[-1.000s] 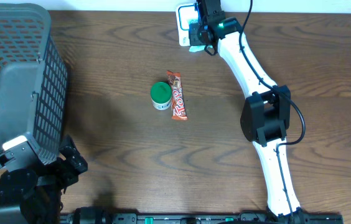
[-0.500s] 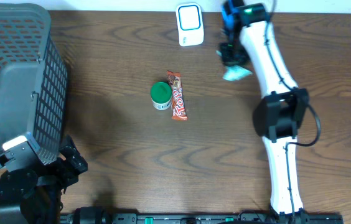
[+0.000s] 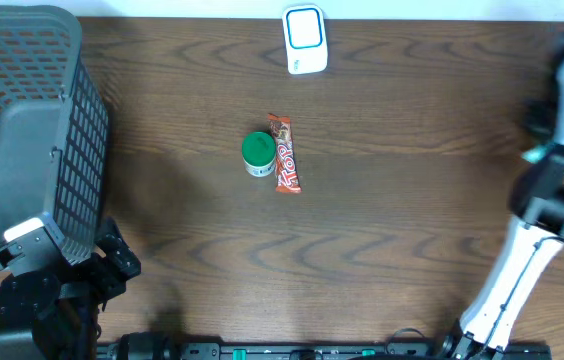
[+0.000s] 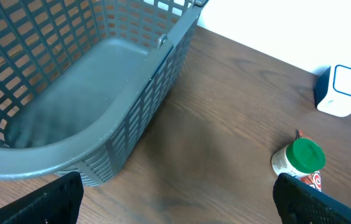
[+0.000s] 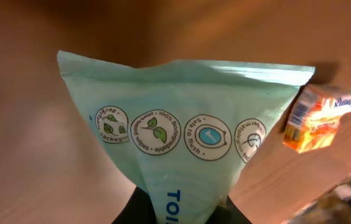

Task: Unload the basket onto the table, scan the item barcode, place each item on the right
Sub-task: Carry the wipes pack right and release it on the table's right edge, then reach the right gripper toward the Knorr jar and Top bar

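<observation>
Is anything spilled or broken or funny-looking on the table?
Nothing looks spilled or broken. The green-lidded jar stands upright beside the candy bar, which lies flat. The scanner sits at the far edge, and the right gripper is pinching a mint-green packet.

A dark wood-grain table [image 3: 192, 110] meets a plain white wall [image 4: 275, 25].
</observation>
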